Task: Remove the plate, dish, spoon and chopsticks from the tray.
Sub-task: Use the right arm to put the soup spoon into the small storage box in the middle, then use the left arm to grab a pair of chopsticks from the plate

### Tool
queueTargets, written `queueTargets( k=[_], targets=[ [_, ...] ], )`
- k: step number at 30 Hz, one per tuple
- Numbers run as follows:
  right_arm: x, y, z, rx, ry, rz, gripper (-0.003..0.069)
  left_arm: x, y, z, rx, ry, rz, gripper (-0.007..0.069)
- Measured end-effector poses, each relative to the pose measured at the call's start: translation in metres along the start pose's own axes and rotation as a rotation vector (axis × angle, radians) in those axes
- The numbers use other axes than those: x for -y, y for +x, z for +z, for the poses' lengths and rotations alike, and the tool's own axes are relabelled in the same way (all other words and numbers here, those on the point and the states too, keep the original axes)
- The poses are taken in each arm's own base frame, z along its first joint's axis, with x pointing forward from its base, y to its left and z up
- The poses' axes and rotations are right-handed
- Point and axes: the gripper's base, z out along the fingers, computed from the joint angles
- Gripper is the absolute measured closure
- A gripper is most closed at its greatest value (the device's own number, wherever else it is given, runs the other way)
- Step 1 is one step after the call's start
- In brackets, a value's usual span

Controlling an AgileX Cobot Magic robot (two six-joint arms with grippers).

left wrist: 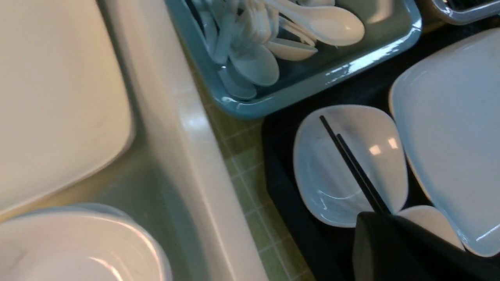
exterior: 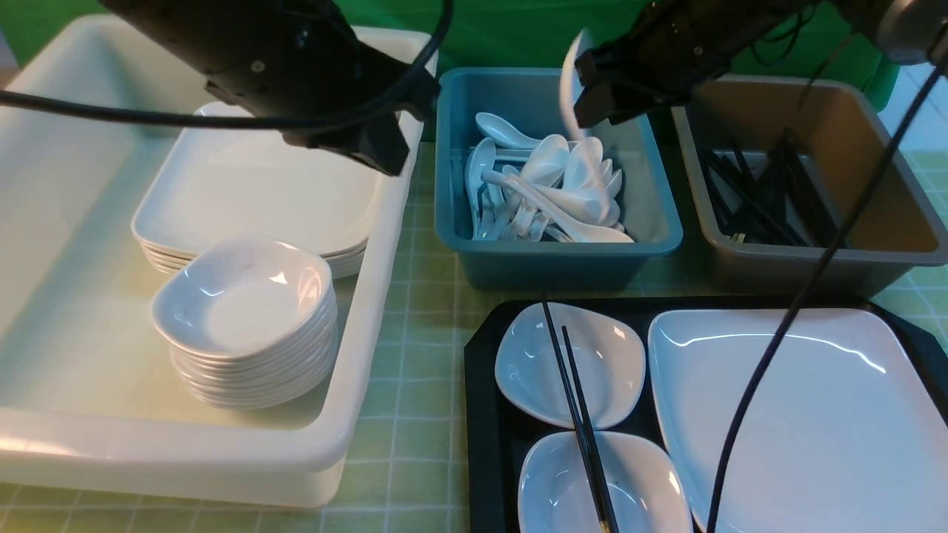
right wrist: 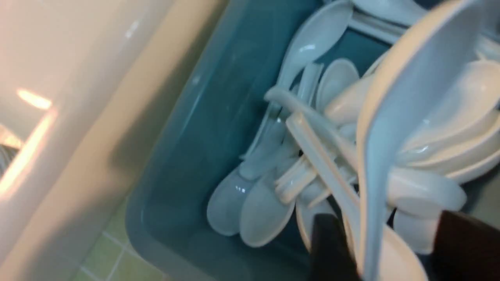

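The black tray (exterior: 481, 414) at the front right carries the large white plate (exterior: 815, 414), one small white dish (exterior: 622, 355) and a second dish (exterior: 637, 488) in front of it. The black chopsticks (exterior: 578, 407) lie across both dishes. My right gripper (exterior: 592, 96) hangs over the blue bin. Its fingers (right wrist: 328, 249) stand wide apart and open. A white spoon (right wrist: 394, 128) stands upright and blurred between them, close to one finger and clear of the other. My left gripper (exterior: 385, 148) is shut and empty above the white bin's right wall.
The blue bin (exterior: 652, 222) holds several white spoons. A brown bin (exterior: 911, 229) to its right holds black chopsticks. The large white bin (exterior: 355, 414) on the left holds a stack of plates (exterior: 259, 192) and a stack of small dishes (exterior: 244, 311). A black cable (exterior: 778, 333) crosses over the plate.
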Motion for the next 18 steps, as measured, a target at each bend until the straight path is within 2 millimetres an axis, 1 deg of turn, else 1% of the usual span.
queueTargets(
  k=[2,3,4,5,6,8,9,10,11,12,13,14,15,16,18],
  targets=[
    [0.000,0.000,-0.002,-0.019,0.007,0.000,0.0235,0.011,0.002,0.004,-0.012,0.012,0.029,0.0644],
    [0.000,0.001,-0.002,-0.026,0.008,0.000,0.0232,0.014,0.002,0.005,-0.017,0.015,0.036,0.0644],
    [-0.002,0.000,-0.012,-0.022,0.022,-0.003,0.0251,0.032,0.006,0.014,-0.043,0.035,0.042,0.0644],
    [-0.004,0.000,-0.023,-0.015,0.042,-0.014,0.0299,0.043,0.008,0.021,-0.063,0.050,0.040,0.0642],
    [-0.004,0.002,-0.024,-0.019,0.046,-0.014,0.0309,0.047,0.009,0.023,-0.069,0.057,0.046,0.0641],
    [-0.009,0.009,-0.055,-0.015,0.112,-0.046,0.0456,0.073,0.018,0.044,-0.133,0.090,0.055,0.0629],
    [-0.009,0.019,-0.068,-0.037,0.158,-0.059,0.0540,0.087,0.025,0.056,-0.170,0.101,0.064,0.0617],
    [-0.011,0.033,-0.088,-0.057,0.211,-0.077,0.0589,0.096,0.029,0.064,-0.194,0.102,0.073,0.0599],
    [-0.011,0.043,-0.101,-0.071,0.244,-0.088,0.0617,0.108,0.037,0.077,-0.231,0.100,0.082,0.0575],
    [-0.012,0.058,-0.116,-0.089,0.281,-0.098,0.0628,0.116,0.042,0.086,-0.255,0.089,0.091,0.0552],
    [-0.012,0.061,-0.119,-0.093,0.287,-0.100,0.0631,0.118,0.043,0.088,-0.262,0.090,0.090,0.0545],
    [-0.014,0.079,-0.141,-0.096,0.317,-0.101,0.0633,0.129,0.053,0.104,-0.300,0.067,0.098,0.0492],
    [-0.013,0.095,-0.153,-0.109,0.333,-0.094,0.0630,0.138,0.061,0.115,-0.326,0.045,0.100,0.0438],
    [-0.010,0.112,-0.160,-0.128,0.349,-0.083,0.0622,0.143,0.068,0.125,-0.351,0.024,0.093,0.0387],
    [-0.009,0.143,-0.180,-0.110,0.376,-0.069,0.0598,0.152,0.083,0.151,-0.409,-0.022,0.045,0.0265]
  ],
)
